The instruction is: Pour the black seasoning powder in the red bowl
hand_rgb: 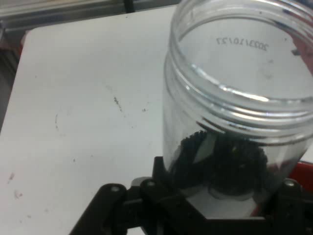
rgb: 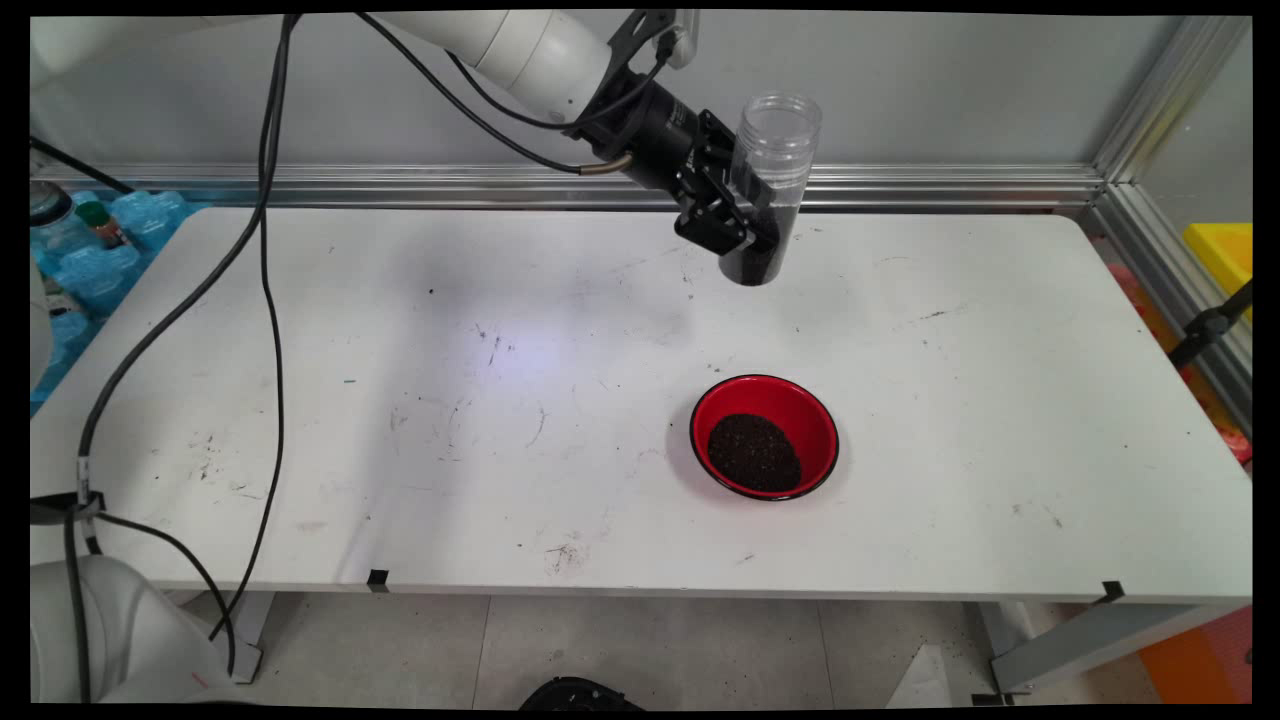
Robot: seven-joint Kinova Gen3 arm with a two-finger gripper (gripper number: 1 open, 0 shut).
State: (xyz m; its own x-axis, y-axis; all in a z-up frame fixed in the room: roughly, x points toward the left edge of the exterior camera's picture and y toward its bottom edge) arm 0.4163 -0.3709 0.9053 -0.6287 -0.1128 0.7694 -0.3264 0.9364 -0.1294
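Jar (rgb: 772, 170): in the main view you see a clear, lidless jar held in the air above the far part of the surface (rgb: 400, 400), roughly upright, mouth up, dark grains filling its lower part.
Claw (rgb: 752, 205): you see it clenched on the jar's lower half, coming in from the upper left at a slant.
Bowl (rgb: 765, 437): red with a dark rim, it sits on the surface nearer you than the jar, well apart from it, with a heap of dark grains (rgb: 754, 452) inside.
Cables (rgb: 265, 300): black, they hang from the arm down the left side, past the surface's near edge.
Clutter (rgb: 100, 250): bluish items lie beyond the surface's left end.
Bin (rgb: 1222, 250): yellow, at the right, off the surface.

Jar, hand view (hand_rgb: 239, 98): it fills the right of your picture, its threaded open mouth near the top, mirrored printing showing through the wall.
Grains, hand view (hand_rgb: 220, 161): dark, low in the jar, just above the claw's linkage.
Claw, hand view (hand_rgb: 215, 196): you see it grasping the jar at the bottom edge.
Surface, hand view (hand_rgb: 88, 98): white, scuffed, below and left of the jar.
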